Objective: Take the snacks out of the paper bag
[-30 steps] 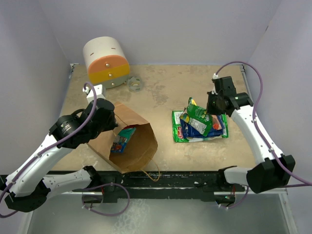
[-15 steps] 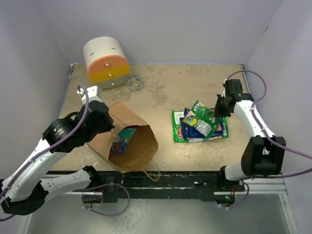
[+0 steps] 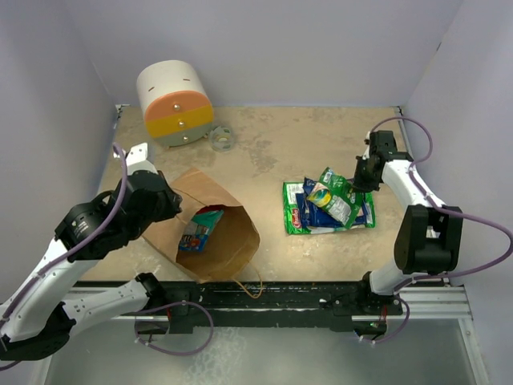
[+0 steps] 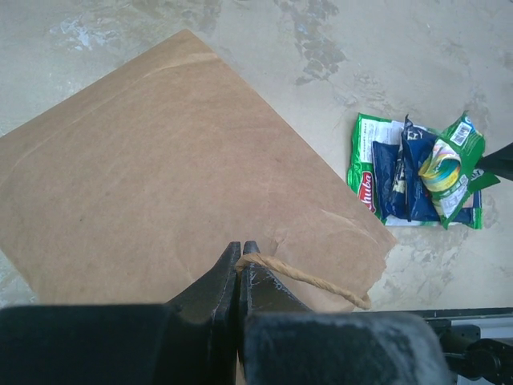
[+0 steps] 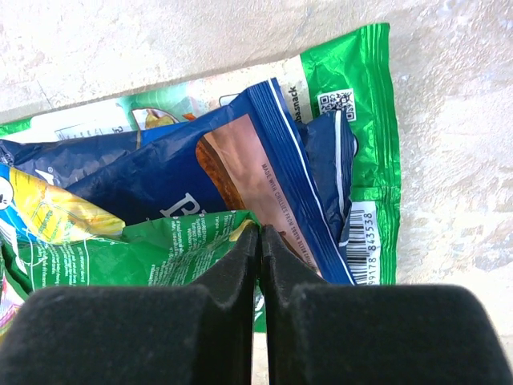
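The brown paper bag (image 3: 227, 210) lies on its side at the left, its mouth open toward the near edge. A teal snack packet (image 3: 198, 228) shows inside it. My left gripper (image 4: 240, 250) is shut on the bag's twisted handle (image 4: 313, 281), above the bag's flat side (image 4: 176, 168). At the right a pile of snacks (image 3: 329, 207) lies on the table: green and dark blue packets (image 5: 240, 168). My right gripper (image 5: 259, 233) sits low at the pile's far right edge (image 3: 358, 180), jaws together on the corner of the top green packet (image 5: 144, 249).
A white, orange and yellow cylinder (image 3: 174, 103) lies at the back left, with a small tape roll (image 3: 221, 138) beside it. White walls close in the tan tabletop (image 3: 272, 152) on three sides. The arm bases and a black rail run along the near edge.
My right gripper came down and to the right with the green packet, which now rests on the pile. My left arm drew back to the left, still holding the bag's handle.
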`<state>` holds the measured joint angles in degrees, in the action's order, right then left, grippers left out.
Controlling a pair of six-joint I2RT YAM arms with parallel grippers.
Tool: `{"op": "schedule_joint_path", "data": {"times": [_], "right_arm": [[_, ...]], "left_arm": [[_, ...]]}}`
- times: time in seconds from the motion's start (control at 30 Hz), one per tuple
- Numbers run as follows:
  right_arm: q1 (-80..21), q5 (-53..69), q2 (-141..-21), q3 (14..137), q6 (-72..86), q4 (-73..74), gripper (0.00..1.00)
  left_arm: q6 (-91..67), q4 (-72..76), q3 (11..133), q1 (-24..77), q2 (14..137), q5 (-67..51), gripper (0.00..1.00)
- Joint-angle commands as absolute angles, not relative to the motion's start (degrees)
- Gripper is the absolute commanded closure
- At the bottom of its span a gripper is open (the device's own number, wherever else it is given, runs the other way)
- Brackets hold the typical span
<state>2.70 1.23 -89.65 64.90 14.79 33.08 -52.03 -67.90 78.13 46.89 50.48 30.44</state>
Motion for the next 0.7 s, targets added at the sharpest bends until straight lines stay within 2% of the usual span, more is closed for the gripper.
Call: {"op": "schedule_joint_path", "data": {"times": [0.0,0.17,0.4,0.57,0.67], "right_arm": [[2.81,2.4,-89.44,67.01,14.11,30.78,0.92],[2.81,2.48,-88.97,69.06,13.43,33.55,0.78],[2.77,-2.4,-81.88,73.83,11.28,38.38,0.56],[0.41,13.48,-76.95,72.49,8.56,34.6,0.52],[-9.82,19.83,-72.52,68.24,8.72,26.56,0.5]], "left_arm": [[-53.66,-66.49,78.8,46.73,48.67,30.94,1.0],[-54.59,-65.96,78.01,46.76,47.31,30.61,1.0],[-54.92,-65.14,77.08,46.72,45.71,30.12,1.0],[-57.62,-64.82,74.6,46.76,44.87,28.3,1.0],[-58.59,-64.18,73.86,46.71,45.26,26.46,1.0]]}}
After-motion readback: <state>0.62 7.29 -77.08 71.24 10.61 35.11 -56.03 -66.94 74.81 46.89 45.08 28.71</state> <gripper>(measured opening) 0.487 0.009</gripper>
